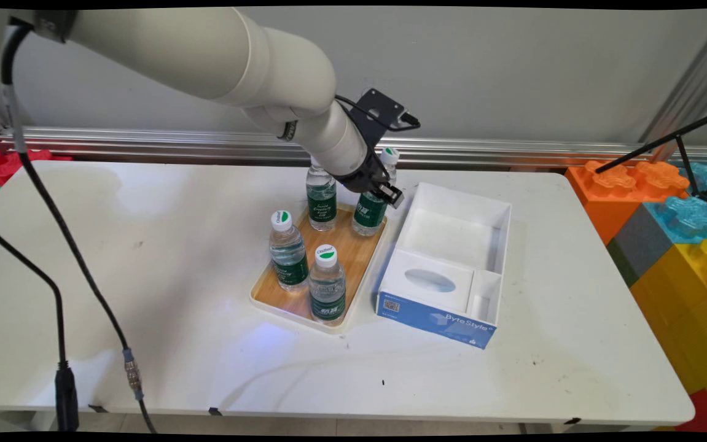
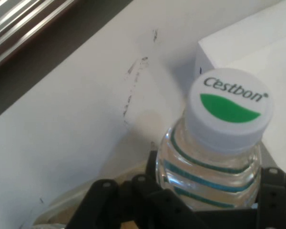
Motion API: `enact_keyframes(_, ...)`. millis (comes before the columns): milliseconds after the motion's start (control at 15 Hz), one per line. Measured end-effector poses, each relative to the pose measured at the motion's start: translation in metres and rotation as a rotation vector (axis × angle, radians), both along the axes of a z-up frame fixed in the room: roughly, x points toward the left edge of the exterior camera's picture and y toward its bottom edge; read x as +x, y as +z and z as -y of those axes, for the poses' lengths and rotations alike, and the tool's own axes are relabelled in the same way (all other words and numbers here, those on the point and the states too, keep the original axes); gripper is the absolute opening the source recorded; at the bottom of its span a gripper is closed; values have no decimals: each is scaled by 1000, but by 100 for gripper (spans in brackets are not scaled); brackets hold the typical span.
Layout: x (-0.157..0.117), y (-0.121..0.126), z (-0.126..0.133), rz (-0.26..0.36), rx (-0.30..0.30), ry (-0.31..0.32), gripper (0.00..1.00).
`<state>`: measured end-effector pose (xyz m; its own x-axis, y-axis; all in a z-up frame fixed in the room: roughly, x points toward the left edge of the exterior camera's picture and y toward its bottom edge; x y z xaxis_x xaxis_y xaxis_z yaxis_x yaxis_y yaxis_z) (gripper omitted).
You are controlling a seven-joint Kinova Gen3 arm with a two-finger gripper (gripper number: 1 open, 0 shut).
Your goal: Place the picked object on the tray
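Observation:
A wooden tray [image 1: 353, 248] with a white rim holds four clear water bottles with green labels and white caps. My gripper [image 1: 380, 191] is shut on the far right bottle [image 1: 368, 216], gripping its upper body just below the neck. That bottle leans to the right, its base over the tray's far right corner. In the hand view its Cestbon cap [image 2: 229, 107] rises between the black linkage. A second bottle [image 1: 321, 197] stands close to its left. Two more [image 1: 287, 250] [image 1: 327, 283] stand at the tray's near end.
A white open box [image 1: 436, 320] with a blue front and inner compartments lies right of the tray, its corner [image 2: 248, 43] beside the held bottle. Coloured foam blocks [image 1: 666, 215] and a black tripod [image 1: 685, 141] stand at the right. Black cables [image 1: 52, 233] hang at the left.

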<state>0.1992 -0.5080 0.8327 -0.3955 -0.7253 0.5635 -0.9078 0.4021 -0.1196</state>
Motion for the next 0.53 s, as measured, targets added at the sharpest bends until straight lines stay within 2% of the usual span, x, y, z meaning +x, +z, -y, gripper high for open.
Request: enact_keyframes(533,2,-18,3,-3,-20,0,0)
